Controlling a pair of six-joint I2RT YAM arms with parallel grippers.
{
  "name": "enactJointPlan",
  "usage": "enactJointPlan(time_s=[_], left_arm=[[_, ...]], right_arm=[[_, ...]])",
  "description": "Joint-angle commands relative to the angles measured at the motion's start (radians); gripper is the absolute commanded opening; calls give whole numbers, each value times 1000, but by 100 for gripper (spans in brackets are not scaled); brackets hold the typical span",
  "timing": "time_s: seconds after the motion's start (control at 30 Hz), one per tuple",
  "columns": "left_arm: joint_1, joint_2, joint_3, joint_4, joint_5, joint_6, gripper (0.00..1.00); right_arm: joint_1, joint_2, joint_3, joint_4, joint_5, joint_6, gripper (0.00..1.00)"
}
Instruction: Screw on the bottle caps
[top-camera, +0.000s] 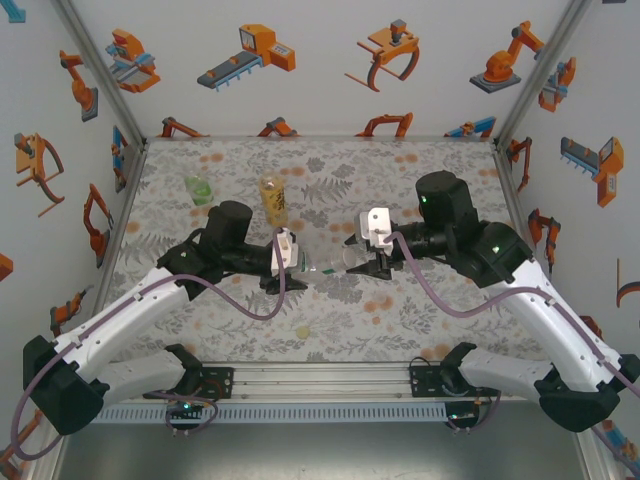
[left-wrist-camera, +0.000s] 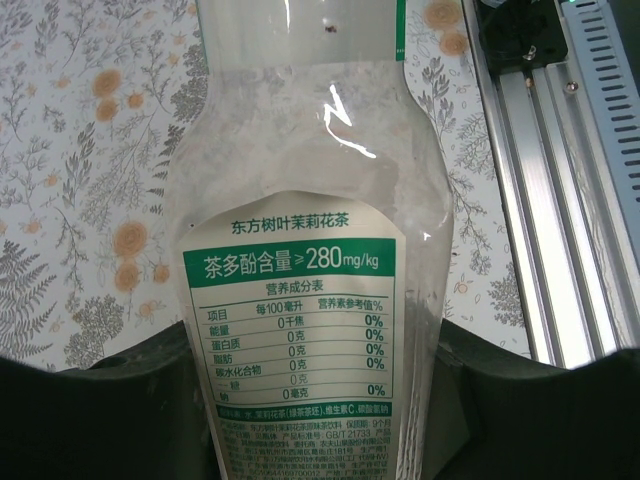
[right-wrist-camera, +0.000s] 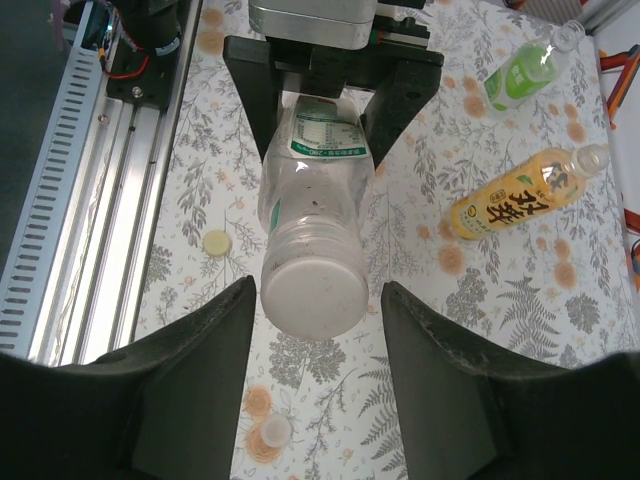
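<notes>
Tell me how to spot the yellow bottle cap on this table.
Start at the metal rail along the near edge. Just beyond its middle, on the floral mat, lies the yellow cap. Its pale yellow colour sets it apart from the white cap lying nearby.

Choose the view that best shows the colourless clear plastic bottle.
Right wrist: the colourless clear plastic bottle runs from the left gripper to its round end. Left wrist gives a close-up of its label; top external shows it small and faint.
</notes>
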Motion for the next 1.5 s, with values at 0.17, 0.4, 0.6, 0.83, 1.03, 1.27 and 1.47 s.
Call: enactJointPlan(time_s=[0.17, 0.4, 0.6, 0.83, 1.03, 1.27, 1.47], left_arm=[[-7, -16, 43, -10, 46, 18, 0], [-7, -11, 45, -10, 43, 17, 0], [-7, -13, 39, 4, 29, 15, 0], [-7, -12, 4, 99, -69, -9, 0], [-8, 2, -43, 250, -171, -30, 0], [-15, 69, -54, 389, -259, -41, 0], [-35, 125, -32, 398, -300, -31, 0]], right_arm=[[11, -24, -14, 32, -18, 6, 49], [14, -31, -32, 58, -20, 23, 42], [14, -33, -40, 70, -21, 76, 25], [14, -54, -124, 227, 38, 425, 9], [14, -103, -255, 442, 226, 939, 0], [14, -144, -311, 393, 509, 1501, 0], [12, -127, -347, 286, 593, 1916, 0]])
